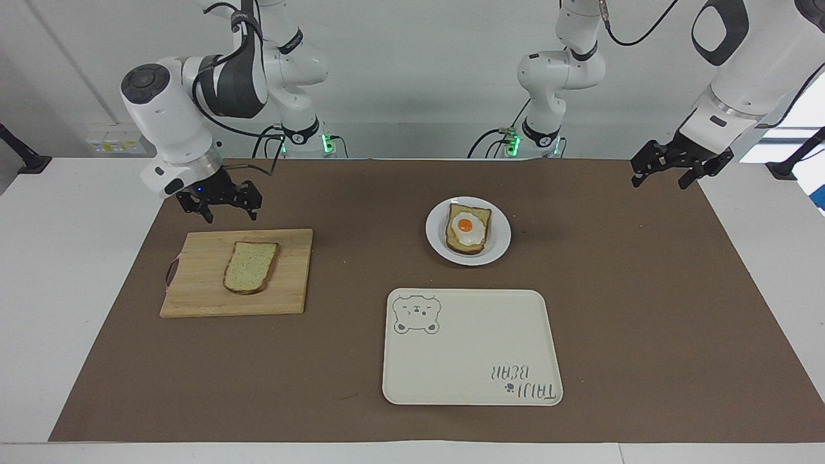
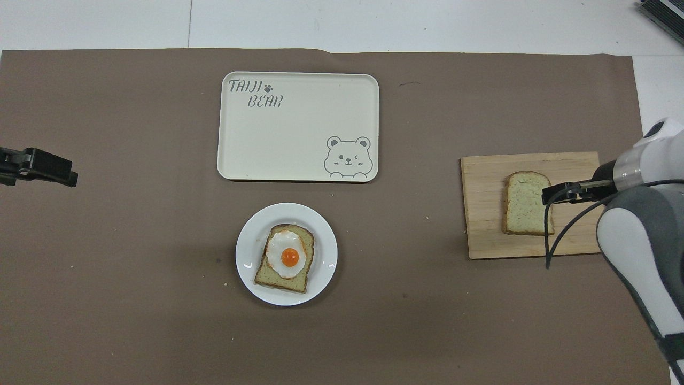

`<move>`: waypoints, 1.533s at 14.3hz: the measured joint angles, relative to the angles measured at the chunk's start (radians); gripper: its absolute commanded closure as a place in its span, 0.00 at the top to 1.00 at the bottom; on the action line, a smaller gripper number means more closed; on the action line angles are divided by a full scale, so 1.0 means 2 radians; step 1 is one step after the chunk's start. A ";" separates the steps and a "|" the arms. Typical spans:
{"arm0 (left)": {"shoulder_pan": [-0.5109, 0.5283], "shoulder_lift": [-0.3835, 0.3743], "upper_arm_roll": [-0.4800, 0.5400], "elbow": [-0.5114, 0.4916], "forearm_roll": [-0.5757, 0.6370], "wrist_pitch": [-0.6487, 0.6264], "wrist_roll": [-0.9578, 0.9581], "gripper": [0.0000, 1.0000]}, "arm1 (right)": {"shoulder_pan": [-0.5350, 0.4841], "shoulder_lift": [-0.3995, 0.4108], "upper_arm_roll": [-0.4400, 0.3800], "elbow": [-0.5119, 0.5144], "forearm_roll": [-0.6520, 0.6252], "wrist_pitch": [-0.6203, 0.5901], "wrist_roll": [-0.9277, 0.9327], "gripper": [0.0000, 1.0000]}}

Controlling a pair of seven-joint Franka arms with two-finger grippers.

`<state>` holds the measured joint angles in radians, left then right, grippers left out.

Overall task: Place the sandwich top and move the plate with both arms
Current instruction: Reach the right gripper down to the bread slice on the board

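The sandwich top (image 1: 251, 267), a plain speckled slice, lies flat on a wooden cutting board (image 1: 200, 283) toward the right arm's end of the table; it also shows in the overhead view (image 2: 528, 203). The white plate (image 1: 499, 248) sits mid-table and bears a bread slice with a fried egg (image 1: 468, 229); the plate shows in the overhead view too (image 2: 251, 235). My right gripper (image 1: 231, 212) is open and empty, raised over the board's edge beside the slice, not touching it (image 2: 556, 193). My left gripper (image 1: 662, 179) is open and empty, waiting over the mat's left-arm end (image 2: 48, 168).
A cream rectangular bear-printed tray (image 1: 470, 348) lies farther from the robots than the plate, close to it (image 2: 299, 128). A brown mat (image 1: 644, 309) covers the table. The board (image 2: 483, 214) has a small handle loop at its end.
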<state>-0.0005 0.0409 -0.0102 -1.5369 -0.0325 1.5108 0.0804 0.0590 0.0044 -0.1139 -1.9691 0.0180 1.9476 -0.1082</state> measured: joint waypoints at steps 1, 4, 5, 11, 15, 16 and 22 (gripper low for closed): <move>0.000 0.000 0.000 0.000 0.000 0.000 0.000 1.00 | -0.003 0.009 0.000 0.000 0.004 0.010 -0.003 1.00; 0.000 0.000 0.000 0.000 0.000 0.000 0.000 1.00 | -0.016 0.029 -0.001 0.000 0.017 0.033 -0.009 1.00; 0.000 0.000 0.000 0.000 0.000 0.000 0.000 1.00 | -0.022 0.033 -0.001 0.000 0.030 0.035 -0.010 1.00; 0.000 -0.002 0.003 0.000 0.000 0.000 -0.003 1.00 | -0.050 0.081 -0.001 -0.002 0.076 0.079 -0.047 1.00; 0.002 -0.002 0.011 0.000 0.000 0.000 -0.004 1.00 | -0.054 0.106 -0.001 -0.002 0.077 0.097 -0.056 1.00; 0.002 -0.002 0.011 0.000 0.000 0.000 -0.004 1.00 | -0.056 0.110 -0.001 -0.002 0.077 0.099 -0.059 1.00; 0.002 -0.002 0.011 0.000 0.000 0.000 -0.004 1.00 | -0.060 0.135 -0.001 -0.010 0.110 0.132 -0.088 1.00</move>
<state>0.0033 0.0372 0.0117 -1.5371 -0.0322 1.5108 0.0732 -0.0606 0.2753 -0.1157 -1.9885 0.2377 2.2108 -0.2848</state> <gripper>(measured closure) 0.000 0.000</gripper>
